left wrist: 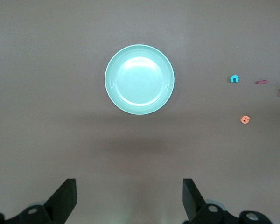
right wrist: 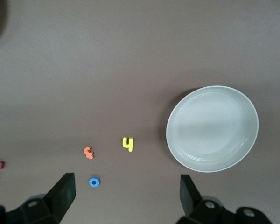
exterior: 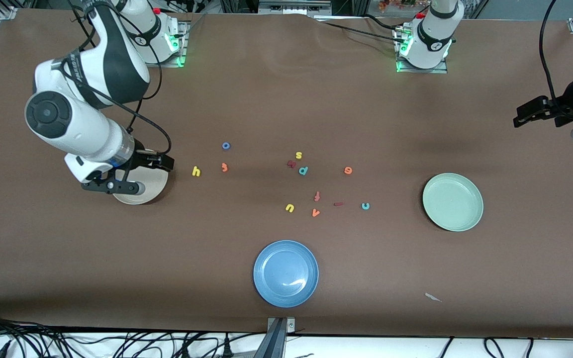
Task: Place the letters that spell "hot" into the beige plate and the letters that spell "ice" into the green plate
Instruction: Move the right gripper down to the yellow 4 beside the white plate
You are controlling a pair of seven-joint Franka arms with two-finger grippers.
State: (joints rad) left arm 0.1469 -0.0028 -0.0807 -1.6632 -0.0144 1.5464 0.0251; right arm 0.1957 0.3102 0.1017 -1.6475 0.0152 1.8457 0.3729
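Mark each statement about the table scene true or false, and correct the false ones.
1. The green plate already holds the teal c. False: the plate holds nothing; the c lies on the table beside it.
2. The yellow h lies beside the beige plate. True.
3. The right gripper is shut on a letter. False: it is open and holds nothing, over the beige plate.
4. The blue plate is nearer to the front camera than the green plate. True.
5. The left gripper is open. True.
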